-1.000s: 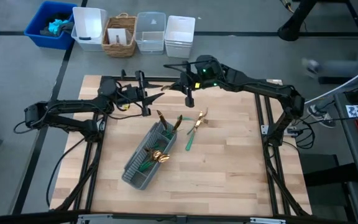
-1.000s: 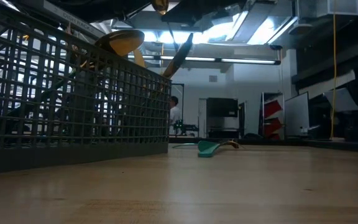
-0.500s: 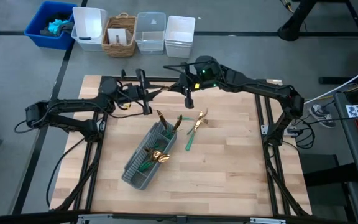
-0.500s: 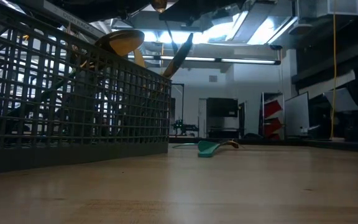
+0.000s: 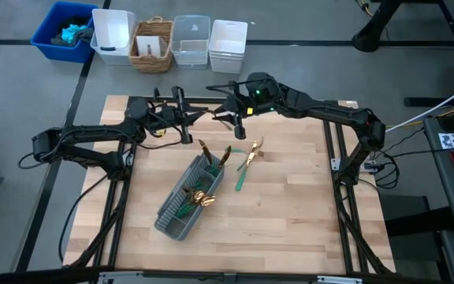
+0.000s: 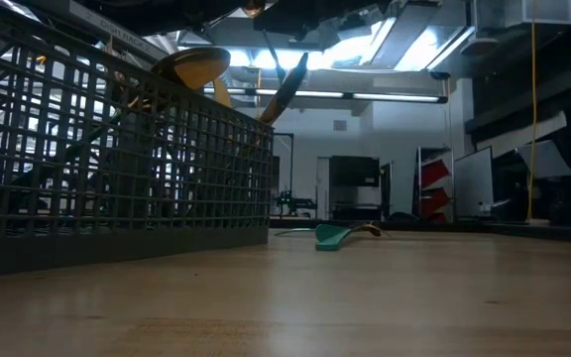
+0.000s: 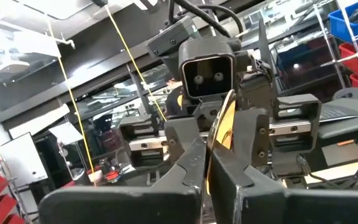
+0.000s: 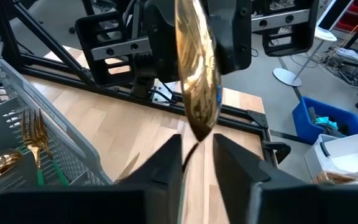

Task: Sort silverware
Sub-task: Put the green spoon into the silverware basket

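A spoon [image 8: 197, 81] with a gold head hangs in the air over the table's far middle, between my two grippers. My left gripper [image 5: 197, 115] is shut on its head. Facing it, my right gripper [image 5: 225, 118] stands open, one finger on either side of the spoon's thin neck [image 8: 194, 144]; I cannot tell whether they touch it. Below, the grey mesh caddy [image 5: 181, 201] lies on the table with forks and spoons [image 5: 201, 197] in it and more pieces [image 5: 213, 154] sticking out at its far end. Loose silverware [image 5: 247, 162] lies beside it. My left gripper pinches the spoon's gold head [image 7: 224, 118] between its two fingers, which come level from the table's left. The spoon is lifted clear of the table, its neck and handle running on toward the right gripper.
Beyond the table's far edge stand a blue bin [image 5: 65, 31], white bins [image 5: 113, 35], a wicker basket [image 5: 152, 46] and a clear tub [image 5: 191, 41]. The low view shows the caddy's wall [image 6: 117, 149] close by and a green handle [image 6: 333, 235] on the table behind it.
My left gripper has shut on the spoon's head and taken hold. My right gripper, which was shut on the spoon, has opened. Both arms have kept their place, and the spoon stays where it was in the air.
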Robot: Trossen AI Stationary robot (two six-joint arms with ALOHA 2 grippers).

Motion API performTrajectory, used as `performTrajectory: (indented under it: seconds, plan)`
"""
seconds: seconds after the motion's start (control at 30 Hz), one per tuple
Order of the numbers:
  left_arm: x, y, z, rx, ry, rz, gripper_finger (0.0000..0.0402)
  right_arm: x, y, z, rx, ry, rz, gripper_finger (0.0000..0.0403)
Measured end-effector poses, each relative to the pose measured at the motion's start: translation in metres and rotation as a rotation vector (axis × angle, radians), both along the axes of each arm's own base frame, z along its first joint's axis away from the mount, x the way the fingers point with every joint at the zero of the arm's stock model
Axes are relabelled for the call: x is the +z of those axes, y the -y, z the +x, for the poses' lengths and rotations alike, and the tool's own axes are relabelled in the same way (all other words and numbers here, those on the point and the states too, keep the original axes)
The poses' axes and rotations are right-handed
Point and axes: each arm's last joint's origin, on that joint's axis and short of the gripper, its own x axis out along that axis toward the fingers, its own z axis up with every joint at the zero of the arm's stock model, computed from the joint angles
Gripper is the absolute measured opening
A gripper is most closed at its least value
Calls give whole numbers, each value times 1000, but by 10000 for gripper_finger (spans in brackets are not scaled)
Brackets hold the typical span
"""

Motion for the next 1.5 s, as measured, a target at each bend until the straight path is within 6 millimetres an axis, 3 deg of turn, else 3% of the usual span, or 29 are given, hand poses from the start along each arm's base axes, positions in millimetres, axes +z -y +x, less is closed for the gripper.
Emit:
performTrajectory:
  seconds: [0.2,0.57,0.93,1.17,1.5]
  plan:
    - [8,4,-9,-9,28,-12,1,7,-1,-8,-30,-10,-8,138]
    - [32,33,-58,-76,-12,-68,0,41,-10,-66,-295,-135,-148,147]
    - [45,77,-112,-346,8,-195,0,20,-6,-92,-346,-432,-106,147]
    - [31,96,-103,-575,-172,-319,0,12,-1,-94,-355,-464,-82,147]
    - [1,127,-65,-698,-393,-199,0,10,-1,-94,-374,-468,-48,147]
